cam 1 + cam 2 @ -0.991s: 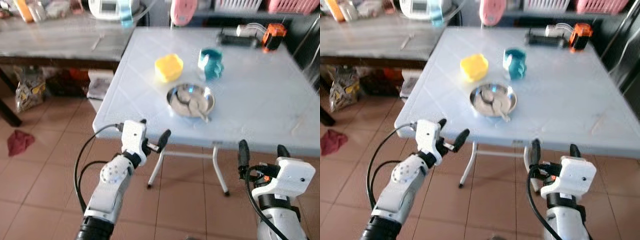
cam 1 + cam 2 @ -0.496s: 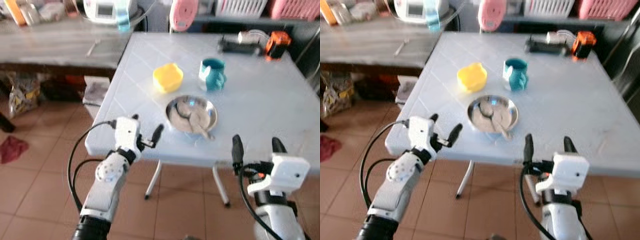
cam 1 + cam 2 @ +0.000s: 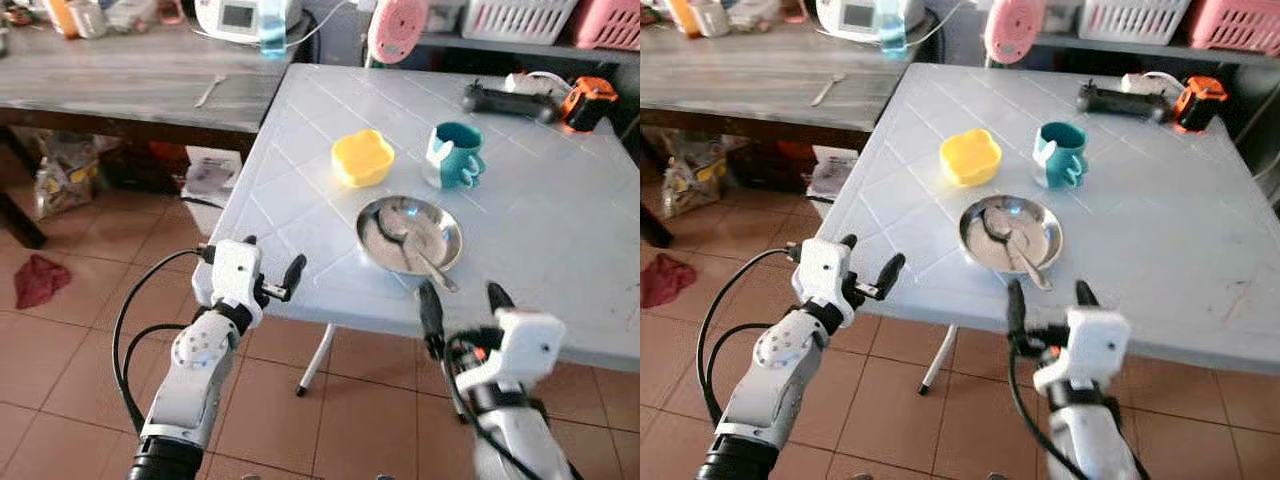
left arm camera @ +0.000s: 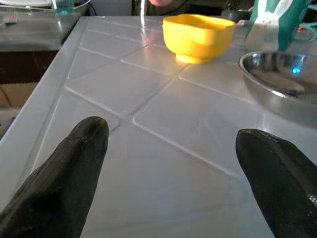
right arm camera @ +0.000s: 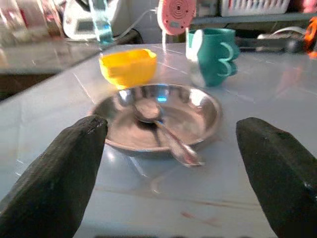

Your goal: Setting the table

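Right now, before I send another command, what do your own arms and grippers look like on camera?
Both arms are silver-grey with a rounded joint cover and a dark cuff lower down. Each ends in a white, boxy wrist block carrying two long black fingers with rounded tips. Looping black cables run beside the left gripper and the right gripper; the right wrist also shows a small orange patch.

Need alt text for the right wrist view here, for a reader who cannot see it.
A steel plate with a spoon lying in it sits on a pale table, framed by the right gripper and its two open black fingers. Behind the plate stand a yellow bowl and a teal mug.
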Robot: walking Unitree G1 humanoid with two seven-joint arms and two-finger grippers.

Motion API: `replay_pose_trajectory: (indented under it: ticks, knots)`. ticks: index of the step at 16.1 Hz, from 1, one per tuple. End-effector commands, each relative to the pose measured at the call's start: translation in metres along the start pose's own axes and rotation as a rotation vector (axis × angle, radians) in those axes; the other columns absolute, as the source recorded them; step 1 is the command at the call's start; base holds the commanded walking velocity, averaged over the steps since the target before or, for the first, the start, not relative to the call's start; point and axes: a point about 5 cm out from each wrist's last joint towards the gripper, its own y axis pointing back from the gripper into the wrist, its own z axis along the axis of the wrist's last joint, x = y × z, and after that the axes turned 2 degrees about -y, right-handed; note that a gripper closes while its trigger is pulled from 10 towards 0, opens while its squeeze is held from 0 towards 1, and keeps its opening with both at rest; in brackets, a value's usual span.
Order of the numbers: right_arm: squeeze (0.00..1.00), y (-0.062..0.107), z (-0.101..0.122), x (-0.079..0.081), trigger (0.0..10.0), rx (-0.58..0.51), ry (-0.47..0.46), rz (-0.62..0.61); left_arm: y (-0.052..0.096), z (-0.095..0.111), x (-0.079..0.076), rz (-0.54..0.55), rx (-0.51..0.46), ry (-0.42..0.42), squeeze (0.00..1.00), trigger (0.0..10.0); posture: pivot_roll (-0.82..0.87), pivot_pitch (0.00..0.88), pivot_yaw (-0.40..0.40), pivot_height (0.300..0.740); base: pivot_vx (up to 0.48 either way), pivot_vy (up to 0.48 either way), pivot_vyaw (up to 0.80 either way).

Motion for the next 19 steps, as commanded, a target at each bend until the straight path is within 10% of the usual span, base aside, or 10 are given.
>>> replay_pose_trajectory:
  ticks: [1,19]
  knots:
    - [0.00,-0.006,-0.002,-0.007,10.0,0.021,-0.079,-0.044,0.002,0.001,0.000,-0.002,0.010,-0.006,0.00,10.0,0.04,0.161,0.004,0.714,0.000,0.000,0.00]
    - [0.00,-0.065,0.020,-0.005,10.0,0.126,-0.141,0.004,0.000,-0.009,-0.013,-0.061,0.117,0.064,0.00,10.0,0.03,0.174,0.000,0.714,0.000,0.000,0.00]
